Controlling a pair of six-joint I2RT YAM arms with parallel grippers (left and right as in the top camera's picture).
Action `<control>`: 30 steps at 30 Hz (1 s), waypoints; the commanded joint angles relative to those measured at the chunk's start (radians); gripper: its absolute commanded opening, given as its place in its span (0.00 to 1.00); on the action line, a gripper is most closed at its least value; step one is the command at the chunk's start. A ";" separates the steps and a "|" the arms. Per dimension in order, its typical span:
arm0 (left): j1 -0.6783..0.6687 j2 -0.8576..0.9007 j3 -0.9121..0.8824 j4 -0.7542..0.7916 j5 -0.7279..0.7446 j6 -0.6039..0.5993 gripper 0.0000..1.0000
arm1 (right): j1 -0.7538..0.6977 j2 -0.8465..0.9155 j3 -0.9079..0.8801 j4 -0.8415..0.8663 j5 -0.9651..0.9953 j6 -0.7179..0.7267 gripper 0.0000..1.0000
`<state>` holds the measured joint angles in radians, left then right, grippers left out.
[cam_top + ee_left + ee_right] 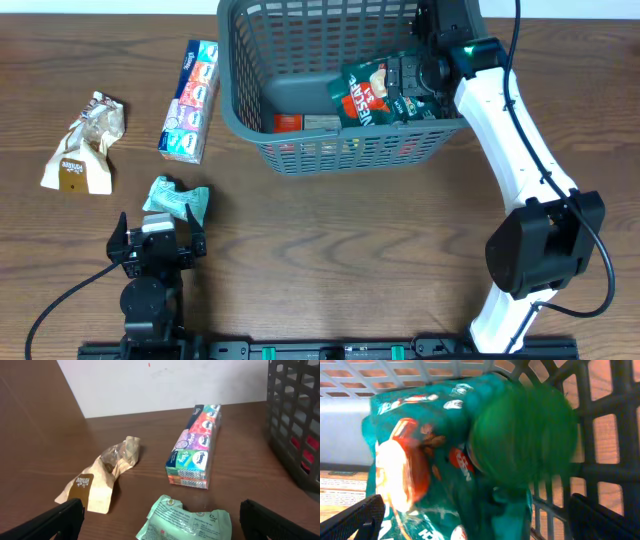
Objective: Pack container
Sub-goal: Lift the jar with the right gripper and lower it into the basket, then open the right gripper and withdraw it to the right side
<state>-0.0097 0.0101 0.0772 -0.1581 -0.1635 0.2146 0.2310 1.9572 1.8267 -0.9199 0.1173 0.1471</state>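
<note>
The dark grey lattice container stands at the back centre of the table. Inside it, my right gripper is open, its fingers spread either side of a green snack bag. In the right wrist view the bag is blurred and fills the space between the two fingers, against the container's wall. My left gripper is open near the front left, just in front of a crumpled mint-green packet. In the left wrist view that packet lies on the table between the wide-apart fingers.
A long multicoloured tissue pack lies left of the container, and a crumpled beige and brown packet lies further left. Flat red and white packets rest on the container's floor. The container's wall shows at the right of the left wrist view.
</note>
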 commanded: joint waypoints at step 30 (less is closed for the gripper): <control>-0.003 -0.006 -0.025 -0.012 -0.001 0.010 0.99 | -0.230 -0.046 0.719 -0.623 0.501 0.351 0.99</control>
<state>-0.0097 0.0101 0.0772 -0.1581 -0.1635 0.2146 0.0715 1.9198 2.5381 -1.5192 0.5587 0.3832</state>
